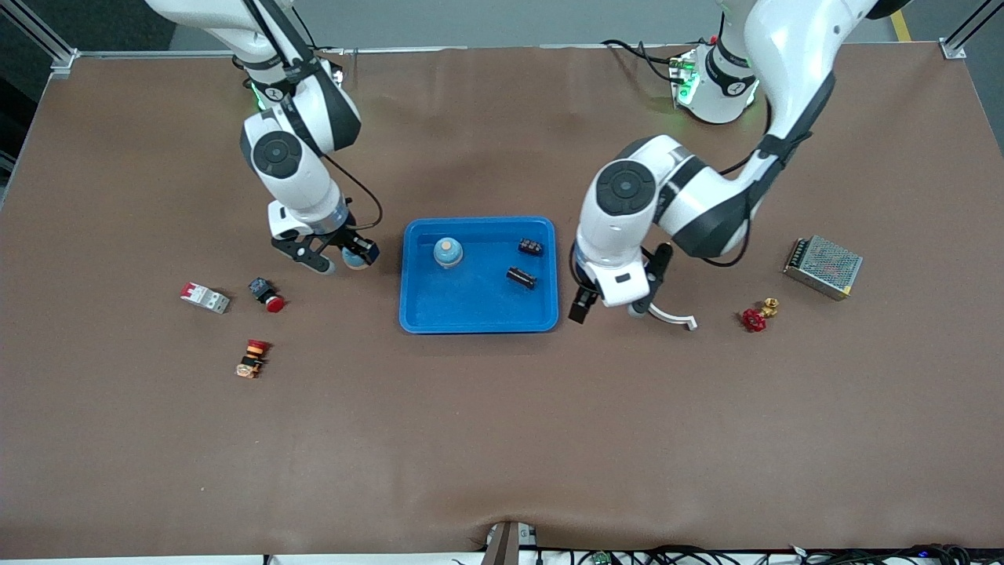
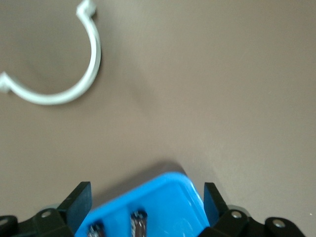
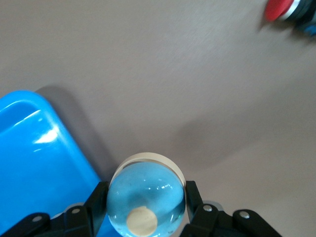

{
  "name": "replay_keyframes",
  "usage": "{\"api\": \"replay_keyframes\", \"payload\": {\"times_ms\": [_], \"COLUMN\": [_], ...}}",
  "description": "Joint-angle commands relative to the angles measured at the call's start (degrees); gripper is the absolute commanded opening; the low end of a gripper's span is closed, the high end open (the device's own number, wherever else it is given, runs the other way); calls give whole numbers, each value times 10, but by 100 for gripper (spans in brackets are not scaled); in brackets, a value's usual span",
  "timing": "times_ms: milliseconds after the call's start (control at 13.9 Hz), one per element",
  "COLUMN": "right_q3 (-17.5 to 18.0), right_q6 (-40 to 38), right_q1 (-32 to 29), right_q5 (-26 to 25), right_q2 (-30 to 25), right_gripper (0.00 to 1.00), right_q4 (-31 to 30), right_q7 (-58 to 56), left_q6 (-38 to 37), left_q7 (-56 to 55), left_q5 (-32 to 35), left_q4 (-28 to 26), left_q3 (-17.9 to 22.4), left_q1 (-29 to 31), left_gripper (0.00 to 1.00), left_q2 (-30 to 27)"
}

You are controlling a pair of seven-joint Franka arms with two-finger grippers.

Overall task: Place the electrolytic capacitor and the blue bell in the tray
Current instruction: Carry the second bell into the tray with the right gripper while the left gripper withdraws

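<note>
The blue tray [image 1: 471,314] lies mid-table. In it stand a blue bell [image 1: 448,252] and two dark electrolytic capacitors [image 1: 521,277] [image 1: 530,247]. My right gripper [image 1: 343,257] hangs just off the tray's end toward the right arm, shut on a second blue bell [image 1: 356,258]. In the right wrist view that bell [image 3: 145,197] fills the gap between the fingers, beside the tray's rim [image 3: 74,148]. My left gripper [image 1: 609,311] is open and holds nothing, over the tray's edge at the left arm's end. The left wrist view shows the tray corner [image 2: 168,197] and a capacitor [image 2: 139,223] between its fingers.
A white curved clip [image 1: 674,316] [image 2: 74,89] lies on the table under the left hand. A red valve handle [image 1: 757,316] and a metal power supply [image 1: 822,267] sit toward the left arm's end. A circuit breaker [image 1: 205,297], a red push button [image 1: 268,297] [image 3: 279,10] and an emergency-stop switch [image 1: 252,359] lie toward the right arm's end.
</note>
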Motion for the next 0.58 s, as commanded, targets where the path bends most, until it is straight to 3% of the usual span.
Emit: {"api": "replay_keyframes", "payload": {"times_ms": [0,505], "right_q3": [-7,-10], "right_q6": [-4,-3], "right_q1": [28,90], "right_q5": [9,-3], "right_q2": [40,160], "right_gripper": [0,0], "right_q4": [44,174], "right_q7": [58,172], "left_q6": [-28,-98], "left_q7": [98,392], "left_q5": [7,-18], "left_q4": [-4,-2], "left_q3": [-1,-2], "left_q1": [39,150], "left_gripper": [100,100], "left_q2": [-41,-121]}}
